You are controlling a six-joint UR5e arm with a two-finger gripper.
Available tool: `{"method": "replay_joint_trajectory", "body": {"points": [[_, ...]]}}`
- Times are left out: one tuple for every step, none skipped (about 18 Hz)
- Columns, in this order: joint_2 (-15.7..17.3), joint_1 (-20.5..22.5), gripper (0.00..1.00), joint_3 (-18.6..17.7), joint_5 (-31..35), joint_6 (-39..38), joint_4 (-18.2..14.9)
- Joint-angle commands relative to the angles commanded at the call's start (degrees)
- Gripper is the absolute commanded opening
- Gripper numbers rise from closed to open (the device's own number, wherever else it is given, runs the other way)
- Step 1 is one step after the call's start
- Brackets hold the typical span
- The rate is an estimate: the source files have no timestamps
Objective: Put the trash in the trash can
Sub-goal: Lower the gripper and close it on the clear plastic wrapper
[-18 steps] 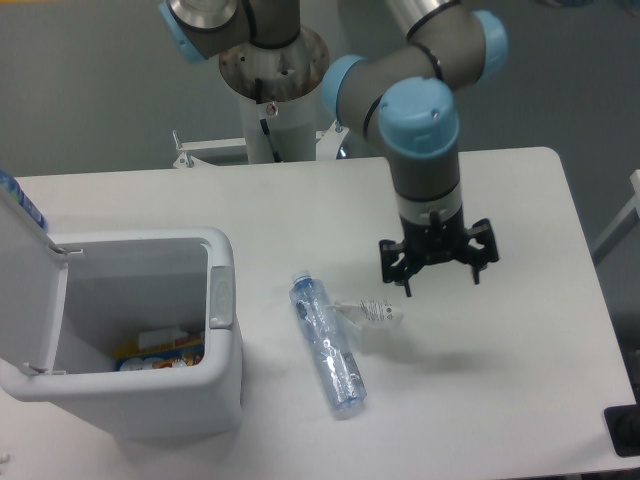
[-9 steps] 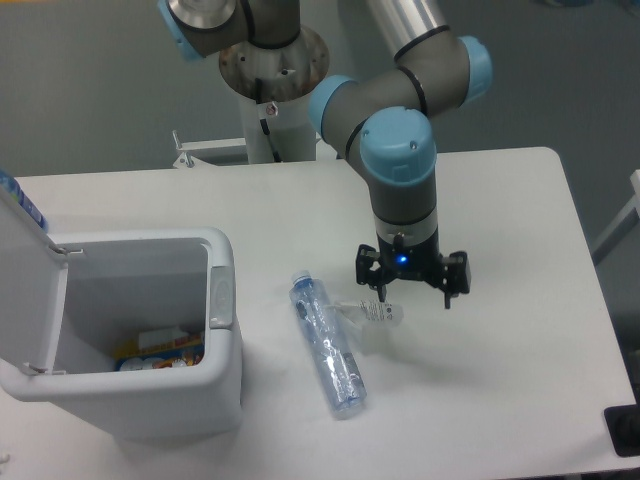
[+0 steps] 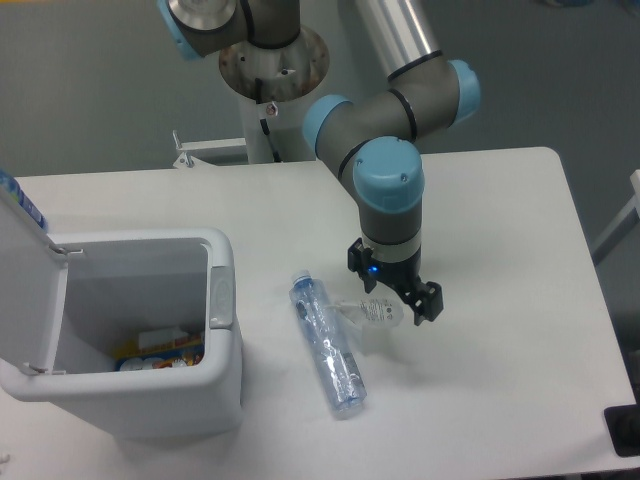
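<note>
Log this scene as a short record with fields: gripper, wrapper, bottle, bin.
gripper: open, hovering over the wrapper, nothing held
wrapper: crumpled, on the table, just right of the bottle
bottle: clear, blue-tinted, lying flat between bin and wrapper
bin: white, lid open, colourful scraps inside
trash binned: neither wrapper nor bottle yet

Even, diffuse overhead lighting with a cool blue-grey cast; the white counter (image 3: 500,380) is bright but without glare. A soft, faint shadow lies on the counter beneath the hand (image 3: 392,283). Focus is slightly soft throughout, with fine detail smeared.
</note>
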Motion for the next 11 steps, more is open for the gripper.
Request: {"method": "replay_joint_trajectory", "body": {"points": [[-0.1, -0.3, 1.00, 0.0, 0.0, 0.1, 0.0], [-0.1, -0.5, 1.00, 0.0, 0.0, 0.1, 0.0], [-0.1, -0.7, 1.00, -0.1, 0.0, 0.2, 0.0], [-0.2, -1.0, 1.00, -0.2, 0.0, 0.2, 0.0], [-0.4, -1.8, 1.00, -0.1, 0.2, 0.0, 0.0], [-0.9, -2.3, 1.00, -0.1, 0.4, -0.1, 0.0], [-1.1, -2.4, 1.00, -0.2, 0.4, -0.3, 0.0], [-1.1, -2.4, 1.00, -0.3, 0.4, -0.6, 0.0], [-1.1, -2.4, 1.00, -0.2, 0.4, -0.8, 0.1], [-1.1, -2.4, 0.96, -0.2, 0.5, -0.9, 0.1], [-1.1, -2.4, 0.87, -0.2, 0.6, -1.0, 0.1]]}}
